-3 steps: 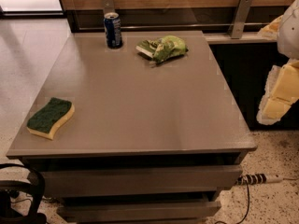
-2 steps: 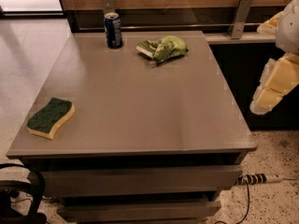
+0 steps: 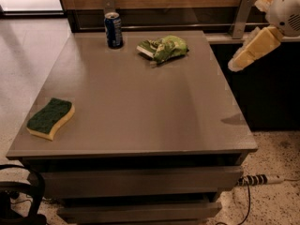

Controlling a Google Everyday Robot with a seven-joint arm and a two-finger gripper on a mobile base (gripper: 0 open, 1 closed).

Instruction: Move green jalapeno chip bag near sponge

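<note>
The green jalapeno chip bag (image 3: pixel 164 48) lies crumpled at the far middle of the grey table (image 3: pixel 140 107). The sponge (image 3: pixel 50 117), dark green on top with a yellow body, lies flat at the table's near left corner, far from the bag. My gripper (image 3: pixel 251 50), cream-coloured on a white wrist, hangs in the air beyond the table's far right edge. It is to the right of the bag, above table height, and touches nothing.
A blue soda can (image 3: pixel 113 30) stands upright at the far edge, left of the bag. A wooden wall with metal brackets (image 3: pixel 240 15) runs behind the table. A power strip and cables (image 3: pixel 260 179) lie on the floor at right.
My gripper has moved left, closer to the table's far right corner. The bag, sponge and can have not moved.
</note>
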